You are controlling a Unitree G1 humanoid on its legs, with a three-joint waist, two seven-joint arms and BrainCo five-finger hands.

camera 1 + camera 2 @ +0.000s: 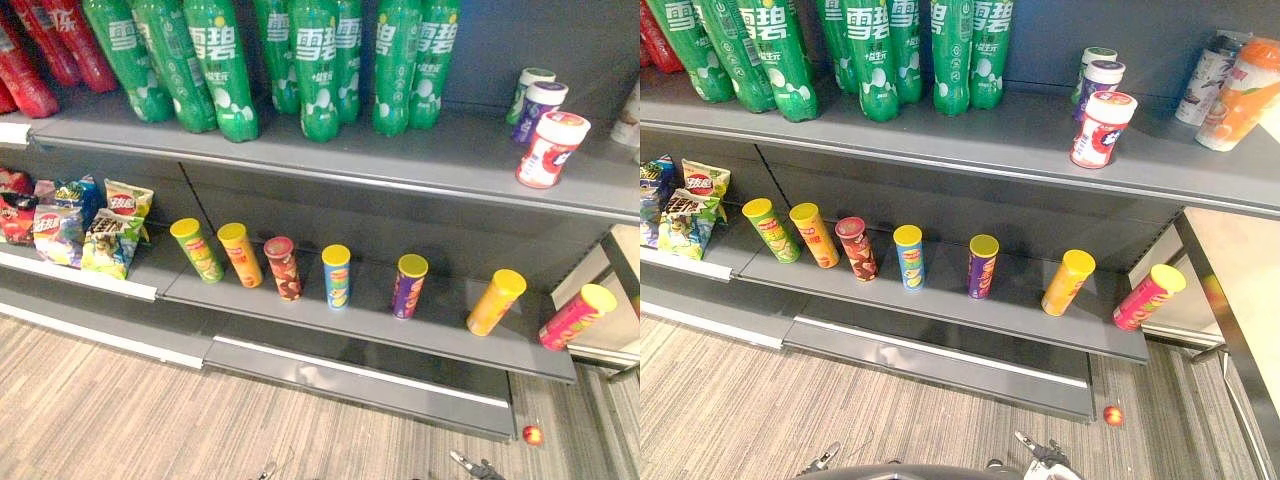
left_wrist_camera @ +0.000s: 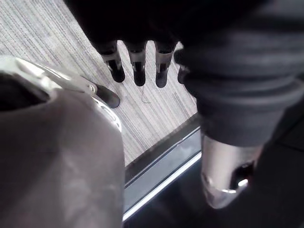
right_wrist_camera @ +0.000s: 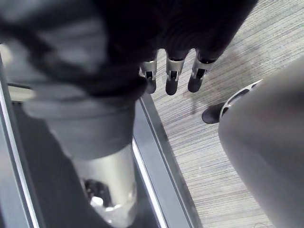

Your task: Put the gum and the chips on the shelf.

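A red-and-white gum jar point(image 1: 551, 148) stands on the upper shelf point(image 1: 420, 160) at the right, with two smaller gum jars point(image 1: 538, 104) behind it. Several chips cans stand tilted in a row on the lower shelf point(image 1: 370, 325), from a yellow-lidded green one point(image 1: 197, 249) to a pink one point(image 1: 577, 316) at the far right. My left hand point(image 2: 137, 66) hangs above the carpet with straight fingers and holds nothing. My right hand point(image 3: 172, 76) hangs the same way, open, by the shelf's base rail.
Green bottles point(image 1: 312, 62) and red bottles point(image 1: 40, 50) fill the back of the upper shelf. Snack bags point(image 1: 112, 238) lean on the lower left shelf. A small red ball point(image 1: 532, 435) lies on the carpet. Orange and grey containers point(image 1: 1240, 92) stand at the upper right.
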